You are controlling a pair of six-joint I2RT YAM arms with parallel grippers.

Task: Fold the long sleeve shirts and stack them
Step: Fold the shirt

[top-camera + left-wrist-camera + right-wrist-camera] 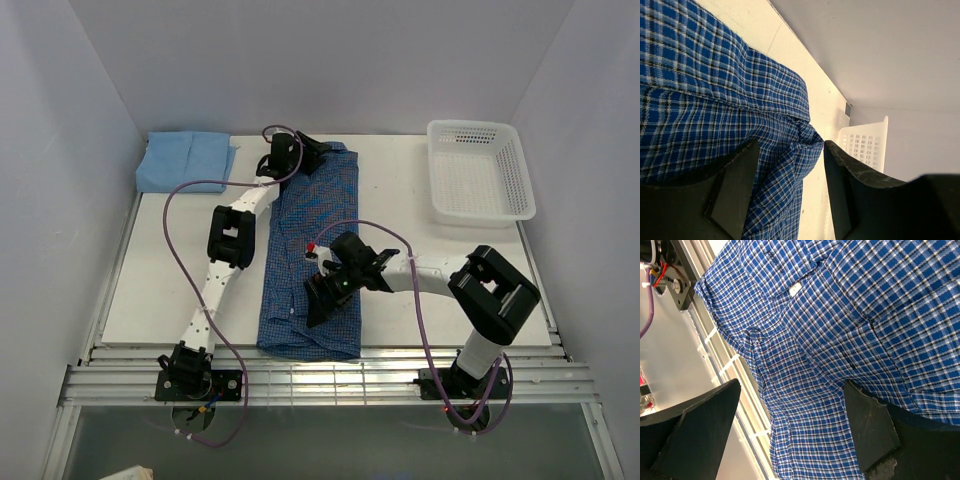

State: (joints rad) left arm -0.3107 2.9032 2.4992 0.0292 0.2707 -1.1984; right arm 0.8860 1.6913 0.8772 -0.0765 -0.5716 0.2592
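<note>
Check shirt (305, 230) soft, limp, light; lies as long strip on bench (400, 300). Left tool (790, 160) spread, straddling far corner. Right tool (790, 415) spread over near end. Best pinch corners, all layers.

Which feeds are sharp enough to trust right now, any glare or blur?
Top view: evenly lit, sharp, no glare on the table. Left wrist: checked shirt crisp, near fingers dark and soft, basket slightly washed out. Right wrist: checks sharp, fingers in dark silhouette.
</note>
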